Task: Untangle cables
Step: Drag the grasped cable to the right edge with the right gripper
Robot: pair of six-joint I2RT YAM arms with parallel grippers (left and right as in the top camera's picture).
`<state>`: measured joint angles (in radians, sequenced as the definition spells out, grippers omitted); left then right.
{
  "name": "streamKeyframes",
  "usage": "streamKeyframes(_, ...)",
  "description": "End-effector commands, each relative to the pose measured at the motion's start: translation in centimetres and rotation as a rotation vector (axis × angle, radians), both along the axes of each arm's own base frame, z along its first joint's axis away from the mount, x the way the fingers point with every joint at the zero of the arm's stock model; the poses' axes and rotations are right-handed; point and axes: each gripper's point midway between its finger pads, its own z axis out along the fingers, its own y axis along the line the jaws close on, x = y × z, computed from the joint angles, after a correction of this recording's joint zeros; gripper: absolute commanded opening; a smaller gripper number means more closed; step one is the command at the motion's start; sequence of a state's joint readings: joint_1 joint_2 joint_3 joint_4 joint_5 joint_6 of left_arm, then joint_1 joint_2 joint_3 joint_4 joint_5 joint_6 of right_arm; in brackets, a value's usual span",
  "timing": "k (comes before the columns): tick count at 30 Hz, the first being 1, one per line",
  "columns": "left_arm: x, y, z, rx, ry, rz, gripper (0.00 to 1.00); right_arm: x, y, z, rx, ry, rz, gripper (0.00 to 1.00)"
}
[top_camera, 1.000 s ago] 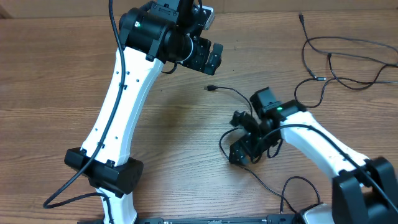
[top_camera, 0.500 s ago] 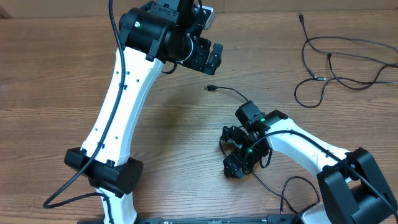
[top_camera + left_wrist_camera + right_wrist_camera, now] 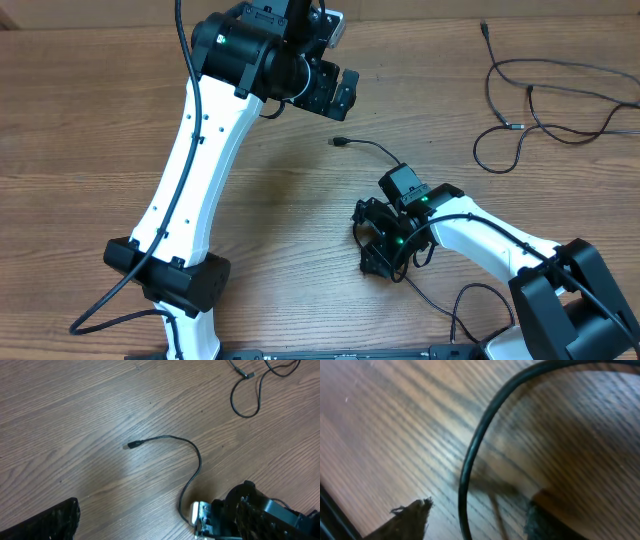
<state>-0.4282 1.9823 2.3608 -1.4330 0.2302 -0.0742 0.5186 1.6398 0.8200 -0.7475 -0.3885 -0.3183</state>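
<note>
**Overhead and wrist views.** Your left gripper (image 3: 343,92) hangs over the wooden table (image 3: 90,120) toward the top of the overhead view, its jaws spread wide with nothing between them. Your right gripper (image 3: 373,245) is down at the table surface, right of centre. One thin black cable (image 3: 385,152) starts at a small plug (image 3: 340,141) lying on bare wood and curves down to the right gripper. In the right wrist view (blurred), this cable passes between the two dark fingertips (image 3: 412,517). They stand apart on either side of it with wood showing between them, so the jaws are not clamped on it. The other cables (image 3: 540,100) lie loosely crossed at the upper right, well apart from both grippers.
</note>
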Motion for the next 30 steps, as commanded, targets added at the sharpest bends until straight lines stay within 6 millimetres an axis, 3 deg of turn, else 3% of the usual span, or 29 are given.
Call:
streamKeyframes(1,0.0,0.2,1.1,-0.003,-0.035,-0.008,1.00,-1.3,-0.5,-0.9,-0.015,0.041,0.003,0.50)
streamKeyframes(2,0.0,0.2,1.1,-0.003,-0.035,-0.008,1.00,-1.3,-0.4,-1.0,-0.014,0.040,0.003,0.45)
streamKeyframes(5,0.0,0.2,1.1,-0.003,-0.035,-0.008,1.00,-1.1,-0.4,-1.0,-0.013,0.033,0.002,0.08)
streamKeyframes(6,0.0,0.2,1.1,-0.003,-0.035,-0.008,1.00,-1.1,-0.4,-1.0,-0.011,0.031,0.002,0.04)
streamKeyframes(10,0.0,0.2,1.1,-0.003,-0.035,-0.008,0.99,-0.6,-0.1,-0.9,-0.001,0.015,-0.007,0.04)
streamKeyframes(16,0.0,0.2,1.1,-0.003,-0.035,-0.008,1.00,1.8,0.6,0.2,0.063,-0.012,-0.098,0.04)
streamKeyframes(21,0.0,0.2,1.1,-0.003,-0.035,-0.008,1.00,4.3,-1.2,2.3,0.068,-0.033,-0.202,0.04)
streamKeyframes(25,0.0,0.2,1.1,-0.003,-0.035,-0.008,1.00,7.5,-3.3,5.2,0.111,-0.120,-0.308,0.04)
streamKeyframes(30,0.0,0.2,1.1,-0.003,-0.035,-0.008,0.99,10.8,-7.5,8.8,0.137,-0.252,-0.454,0.04)
